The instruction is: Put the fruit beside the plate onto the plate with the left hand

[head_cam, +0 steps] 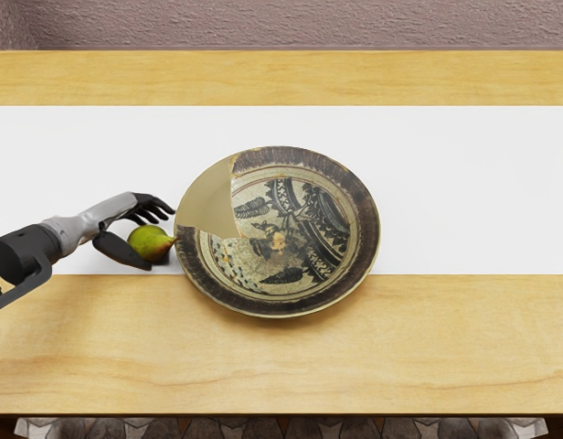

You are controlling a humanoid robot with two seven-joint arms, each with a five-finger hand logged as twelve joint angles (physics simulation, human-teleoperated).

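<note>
Nearest, a broad band of bare pale wood runs across the surface (281, 347), and only the near part of the plate reaches over it. Beyond its far edge the left arm (30, 251) comes in from the left side, dark at the forearm and grey at the wrist, ending in the left hand (124, 229) with its black digits. The thumb lies lowest and closest, stretched toward the plate and touching the near left side of the pear (151, 241). The green-yellow pear lies on its side just beside the plate's left rim, its narrow end pointing at the rim and about touching it; it rests on the surface, not on the plate. The round plate (368, 229) has a dark painted pattern and one plain tan patch at its upper left. On the far side of the pear the fingers (152, 211) are part-curled and held apart from the thumb, bracketing the fruit with a thin gap still showing above it, so the grip is not closed. The plate, pear and hand sit on a white runner (446, 183); behind it come another wood strip and a dull wall (281, 23)
</note>
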